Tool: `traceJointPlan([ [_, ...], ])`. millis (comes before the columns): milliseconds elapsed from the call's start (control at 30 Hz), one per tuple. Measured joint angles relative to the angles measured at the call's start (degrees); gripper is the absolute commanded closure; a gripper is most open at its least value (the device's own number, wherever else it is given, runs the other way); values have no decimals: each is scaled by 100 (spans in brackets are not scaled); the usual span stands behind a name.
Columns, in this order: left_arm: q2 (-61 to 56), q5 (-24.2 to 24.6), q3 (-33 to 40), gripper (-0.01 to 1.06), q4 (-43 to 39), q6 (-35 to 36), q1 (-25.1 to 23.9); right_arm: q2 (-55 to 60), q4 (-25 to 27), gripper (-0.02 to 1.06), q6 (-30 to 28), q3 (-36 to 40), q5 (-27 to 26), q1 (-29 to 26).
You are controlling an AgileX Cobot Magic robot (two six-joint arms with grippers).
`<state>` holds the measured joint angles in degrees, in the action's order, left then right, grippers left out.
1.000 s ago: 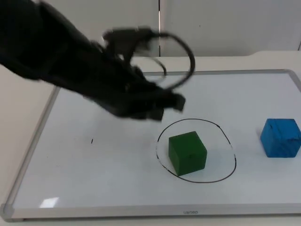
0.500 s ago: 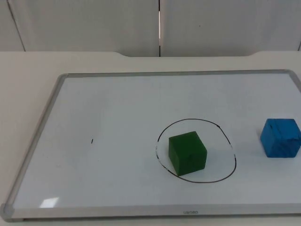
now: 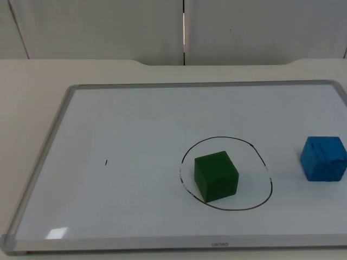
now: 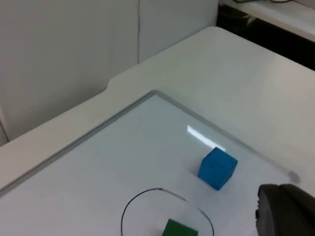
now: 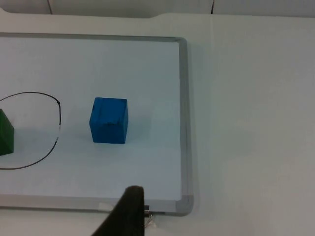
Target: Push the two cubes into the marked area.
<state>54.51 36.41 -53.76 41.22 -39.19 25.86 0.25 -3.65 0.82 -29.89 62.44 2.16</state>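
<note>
A green cube [image 3: 216,176] sits inside a hand-drawn black circle [image 3: 233,208] on the whiteboard [image 3: 206,85]. A blue cube [image 3: 324,158] rests outside the circle, to its right, near the board's right edge. In the left wrist view the blue cube [image 4: 217,168] and the green cube [image 4: 180,229] lie far below my left gripper [image 4: 285,212], which hangs high over the board. In the right wrist view my right gripper [image 5: 126,212] hovers above the board's near frame, with the blue cube [image 5: 109,120] ahead of it and the green cube [image 5: 5,132] beyond the circle's line [image 5: 58,132].
The whiteboard's metal frame [image 5: 184,123] runs close to the blue cube's outer side. A small black mark [image 3: 106,162] sits on the board's left half. Beige table top [image 3: 32,97] surrounds the board, and the grey partition wall [image 3: 108,27] stands behind.
The left arm, which reached over the board beside the circle one second ago, has pulled out of the top view. Both cubes stay where they were.
</note>
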Motion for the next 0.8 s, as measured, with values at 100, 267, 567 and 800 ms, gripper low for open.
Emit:
traceJointPlan([
  [100,-293,142,0,105,-437,420,0,0,0,-1,0,0,0,0],
  [267,-779,196,176,105,-617,739,0,0,0,-1,0,0,0,0],
  [567,-1900,237,975,105,-825,995,0,0,211,-1,0,0,0,0],
  [800,-2667,871,1034,105,-1951,1843,0,0,237,-1,0,0,0,0],
])
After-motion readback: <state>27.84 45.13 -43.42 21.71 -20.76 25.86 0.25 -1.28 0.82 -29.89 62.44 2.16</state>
